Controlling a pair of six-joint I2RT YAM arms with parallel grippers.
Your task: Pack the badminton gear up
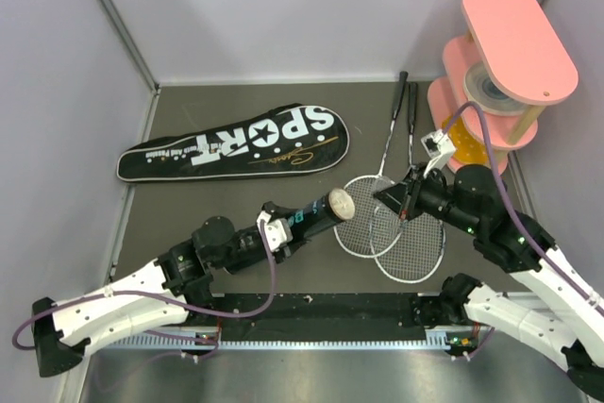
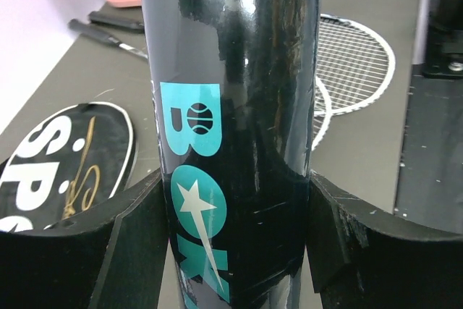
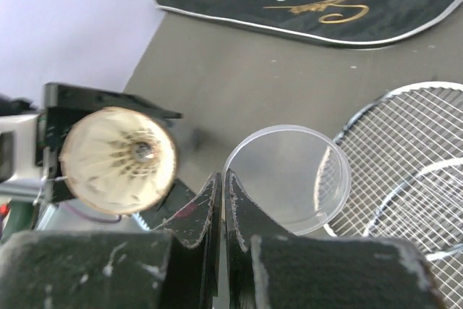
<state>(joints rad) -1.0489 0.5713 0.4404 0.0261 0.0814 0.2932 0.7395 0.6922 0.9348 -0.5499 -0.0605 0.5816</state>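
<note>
The right pincer [image 3: 221, 182], shut tight, pinches a clear lid [image 3: 289, 179] by its rim. The left pincer [image 2: 235, 251] clamps the black tube [image 2: 231, 106]; its long axis points right, its open mouth just left of the lid. The bag [image 1: 236, 143] lies far.

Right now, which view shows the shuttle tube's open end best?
Right wrist: it looks straight at the open end, a shuttlecock filling it. Top external shows the shuttle tube side-on, its end small. Left wrist shows only the printed wall.
</note>
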